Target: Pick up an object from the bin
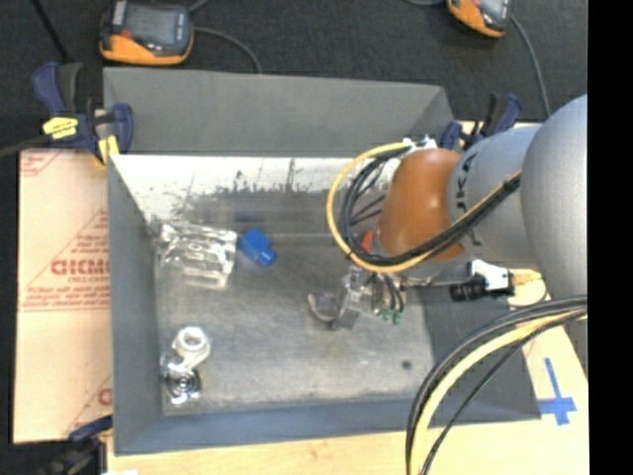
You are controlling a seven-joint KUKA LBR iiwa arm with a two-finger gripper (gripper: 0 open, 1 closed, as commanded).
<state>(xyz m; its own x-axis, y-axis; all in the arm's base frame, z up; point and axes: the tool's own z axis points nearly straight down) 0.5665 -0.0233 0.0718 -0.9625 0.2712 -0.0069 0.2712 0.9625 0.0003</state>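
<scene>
My gripper [344, 303] hangs low over the bin floor, right of the middle, beneath the arm's orange cover. A small grey curved piece [320, 308] shows at its left tip; whether that is a loose thing or part of the gripper I cannot tell. A clear crumpled plastic bottle [201, 253] with a blue cap lies on its side at the left, well apart from the gripper. In the near left corner sits a small shiny clear-and-metal thing [186, 364].
The arm with its orange cover and looped cables covers the bin's right side. Bare grey floor lies between the gripper and the two things on the left. The back wall slopes up behind the bottle.
</scene>
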